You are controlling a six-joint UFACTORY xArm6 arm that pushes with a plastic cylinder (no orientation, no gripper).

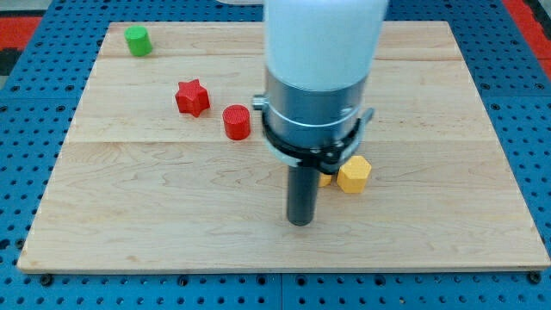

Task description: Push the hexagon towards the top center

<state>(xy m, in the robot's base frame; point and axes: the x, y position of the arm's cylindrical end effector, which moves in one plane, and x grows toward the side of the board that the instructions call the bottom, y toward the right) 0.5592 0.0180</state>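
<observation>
A yellow hexagon block (pixel 354 174) lies right of the board's middle, partly hidden by the arm's body. A sliver of another yellow piece (pixel 325 180) shows just left of it, behind the rod; its shape cannot be made out. My tip (pixel 300 222) rests on the board below and to the left of the hexagon, a short way apart from it. The arm's white and grey body (pixel 317 77) covers the upper middle of the board.
A red star block (pixel 192 97) and a red cylinder (pixel 237 122) lie left of the arm. A green cylinder (pixel 137 40) stands near the top left corner. The wooden board (pixel 129 224) sits on a blue pegboard.
</observation>
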